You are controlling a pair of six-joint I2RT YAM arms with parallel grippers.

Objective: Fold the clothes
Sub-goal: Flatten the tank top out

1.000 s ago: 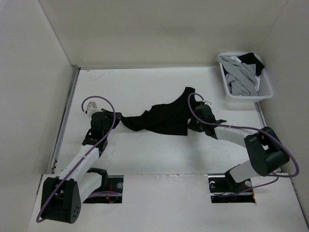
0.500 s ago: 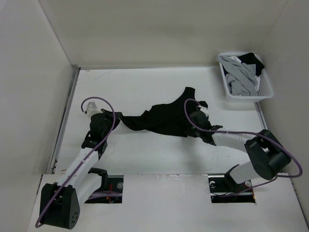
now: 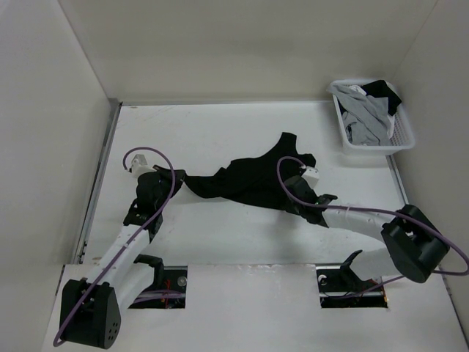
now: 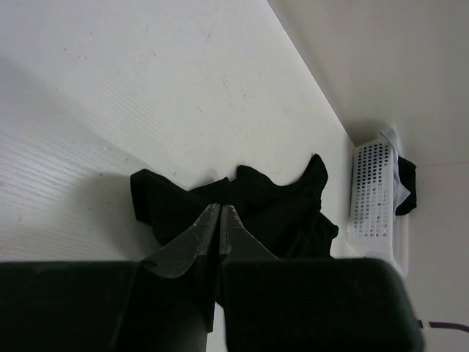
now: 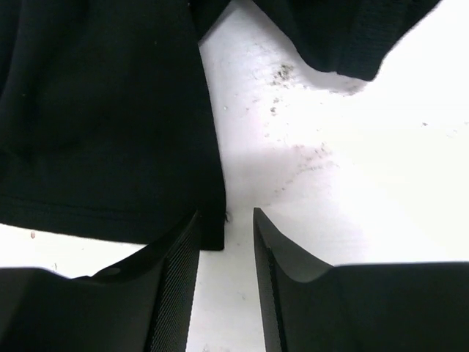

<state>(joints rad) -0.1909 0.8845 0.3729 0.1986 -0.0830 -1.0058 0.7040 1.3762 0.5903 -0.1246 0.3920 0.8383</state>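
One black T-shirt (image 3: 253, 180) is seen from the top external camera, bunched in soft, irregular folds near the middle of the white table (image 3: 220, 132), one lobe peaking toward 12 o'clock. At the shirt's 9 o'clock end, the fabric is drawn into a narrow tail that is pinched in the left gripper (image 3: 176, 180). The right gripper (image 3: 293, 196) is set low at the shirt's 4 o'clock edge. At 2 o'clock on the table, a white mesh basket (image 3: 401, 139) is filled with a rumpled grey garment (image 3: 363, 114) and a piece of dark cloth.

From the left wrist, the left gripper (image 4: 220, 224) is shown pressed fully together, its tapered fingers (image 4: 187, 246) meeting in a point with black cloth caught between them. The T-shirt (image 4: 286, 205) is spread beyond toward 1 o'clock, matte and creased. The perforated wall of the basket (image 4: 370, 191) is visible at 3 o'clock.

From the right wrist, the right gripper (image 5: 226, 242) is shown parted, with bare table visible in the gap and nothing clasped. Its finger pads (image 5: 176, 286) are finely ribbed. A stitched hem corner of the T-shirt (image 5: 102, 117) lies just beside the left finger at 11 o'clock. The table (image 5: 352, 161) is smooth, marked with dark specks.
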